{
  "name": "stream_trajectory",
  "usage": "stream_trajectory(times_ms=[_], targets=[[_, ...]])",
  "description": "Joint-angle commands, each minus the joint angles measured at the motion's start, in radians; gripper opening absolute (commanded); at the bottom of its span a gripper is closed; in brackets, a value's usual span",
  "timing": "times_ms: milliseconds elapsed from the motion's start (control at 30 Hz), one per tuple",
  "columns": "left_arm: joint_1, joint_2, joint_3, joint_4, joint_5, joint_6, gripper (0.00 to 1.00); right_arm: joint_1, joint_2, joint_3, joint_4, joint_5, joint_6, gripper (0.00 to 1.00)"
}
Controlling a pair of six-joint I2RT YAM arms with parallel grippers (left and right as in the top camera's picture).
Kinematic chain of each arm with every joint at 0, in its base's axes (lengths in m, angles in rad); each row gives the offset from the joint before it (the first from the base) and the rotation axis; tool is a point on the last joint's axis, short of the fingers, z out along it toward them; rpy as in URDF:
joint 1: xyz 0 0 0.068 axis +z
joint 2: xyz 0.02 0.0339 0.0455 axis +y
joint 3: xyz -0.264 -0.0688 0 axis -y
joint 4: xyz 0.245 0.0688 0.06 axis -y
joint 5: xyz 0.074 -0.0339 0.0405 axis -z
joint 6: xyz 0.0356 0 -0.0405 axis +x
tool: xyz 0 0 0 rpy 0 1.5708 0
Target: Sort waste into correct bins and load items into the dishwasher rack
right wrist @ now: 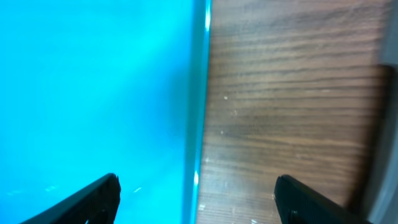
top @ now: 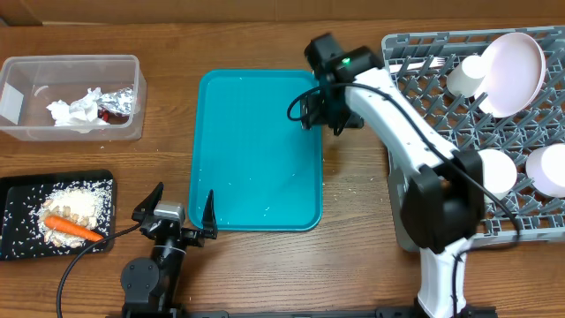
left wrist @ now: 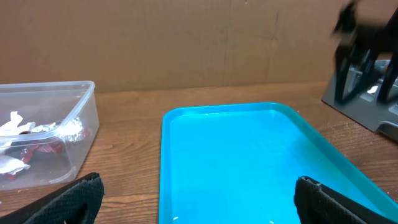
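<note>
The clear tub (top: 71, 64) at the far left holds crumpled white napkins (top: 75, 111) and a foil wrapper (top: 121, 101). The black tray (top: 16, 193) carries rice, pasta and an orange carrot (top: 72, 230). In the grey rack (top: 530, 221) stand a plate (top: 514, 71), a cup (top: 465, 76), two bowls (top: 496, 172) and a fork (top: 433, 62). My left gripper (top: 181, 216) stands open at the near left corner of the teal tray (top: 260, 150), nothing between its fingers. My right gripper (right wrist: 196, 199) is open and empty, straddling the teal tray's right rim (right wrist: 200, 112).
The left wrist view shows the tub (left wrist: 56, 124) to the left, the teal tray (left wrist: 249, 162) ahead and the right arm (left wrist: 367, 43) by the rack at far right. A strip of bare wood (top: 353, 177) lies between teal tray and rack.
</note>
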Motion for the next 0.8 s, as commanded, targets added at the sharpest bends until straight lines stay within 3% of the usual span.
stream_trajectory(times_ms=[0,233,500,533,600,767], targets=[[0.011,-0.01,-0.004,-0.002,-0.008,0.019,1.0,-0.006,-0.181,0.061,-0.011,0.013,0.039,0.84],[0.011,-0.01,-0.004,-0.002,-0.008,0.019,1.0,-0.006,-0.425,0.061,-0.15,0.089,0.122,0.85],[0.011,-0.01,-0.004,-0.002,-0.008,0.019,1.0,0.008,-0.561,0.006,-0.382,0.182,0.221,0.84],[0.011,-0.01,-0.004,-0.002,-0.008,0.019,1.0,0.008,-0.568,-0.005,-0.41,0.175,0.253,0.83],[0.011,-0.01,-0.004,-0.002,-0.008,0.019,1.0,0.008,-0.585,-0.048,-0.409,0.087,0.235,1.0],[0.011,-0.01,-0.004,-0.002,-0.008,0.019,1.0,0.014,-0.603,-0.18,-0.407,-0.129,0.237,1.0]])
